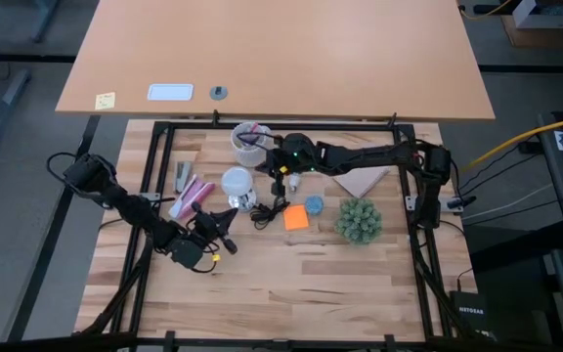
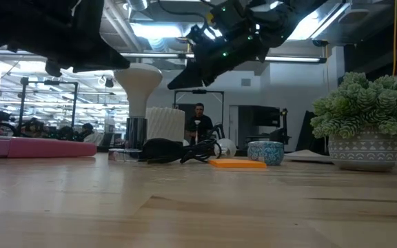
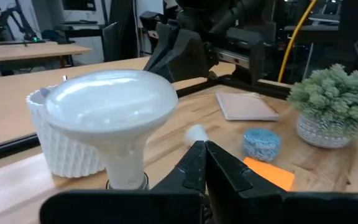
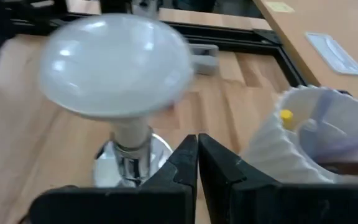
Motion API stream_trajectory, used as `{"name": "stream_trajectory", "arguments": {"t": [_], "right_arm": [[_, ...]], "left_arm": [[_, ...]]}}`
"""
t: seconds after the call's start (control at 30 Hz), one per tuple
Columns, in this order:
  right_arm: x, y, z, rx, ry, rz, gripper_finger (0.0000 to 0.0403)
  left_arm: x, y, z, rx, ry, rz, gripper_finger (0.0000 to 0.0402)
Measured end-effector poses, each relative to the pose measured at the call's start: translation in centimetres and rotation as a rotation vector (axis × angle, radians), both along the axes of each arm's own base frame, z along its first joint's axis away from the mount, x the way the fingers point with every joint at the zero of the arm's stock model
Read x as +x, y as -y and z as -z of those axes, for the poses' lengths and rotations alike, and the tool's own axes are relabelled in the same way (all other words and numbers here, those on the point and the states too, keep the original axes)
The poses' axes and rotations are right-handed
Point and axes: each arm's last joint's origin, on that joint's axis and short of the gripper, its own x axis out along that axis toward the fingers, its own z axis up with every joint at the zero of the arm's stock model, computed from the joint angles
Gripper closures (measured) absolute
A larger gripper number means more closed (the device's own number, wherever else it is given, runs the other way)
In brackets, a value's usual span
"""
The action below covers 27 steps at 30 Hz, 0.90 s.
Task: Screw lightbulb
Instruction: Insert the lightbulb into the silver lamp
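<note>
The white frosted lightbulb (image 1: pixel 236 182) stands upright, dome up, with its narrow base in the shiny silver socket (image 4: pixel 126 160) on the table. My left gripper (image 3: pixel 201 157) is shut and level, just to the near side of the bulb (image 3: pixel 107 109), with nothing between its fingers. My right gripper (image 4: pixel 196 152) is shut too. It slants down from the far right and stops short of the bulb (image 4: pixel 117 65). In the high view the left gripper (image 1: pixel 225 217) and the right gripper (image 1: pixel 277 181) flank the socket (image 1: pixel 245 202).
A pale ribbed cup of pens (image 1: pixel 249 142) stands just behind the bulb. A black cord (image 1: pixel 267 211), an orange sticky note (image 1: pixel 295 217), a small blue bowl (image 1: pixel 315 205), a potted plant (image 1: pixel 358 220), a tan card (image 1: pixel 360 181) and pink items (image 1: pixel 192 196) lie around it.
</note>
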Motion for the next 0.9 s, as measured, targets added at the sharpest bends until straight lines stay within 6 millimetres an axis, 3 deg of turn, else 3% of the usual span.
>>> {"name": "stream_trajectory", "arguments": {"t": [0.2, 0.47, 0.9], "right_arm": [[-0.1, 1.3, -0.4, -0.012, 0.045, 0.03, 0.0384], [0.4, 1.0, -1.3, -0.013, 0.157, -0.042, 0.0384], [0.9, 1.0, -0.1, -0.008, 0.15, -0.052, 0.0384]], "left_arm": [[0.3, -0.8, 0.2, 0.013, -0.02, -0.035, 0.0401], [0.4, -1.3, 0.3, 0.03, -0.018, -0.095, 0.0402], [0.3, -1.3, 0.3, 0.04, -0.017, -0.117, 0.0401]]}}
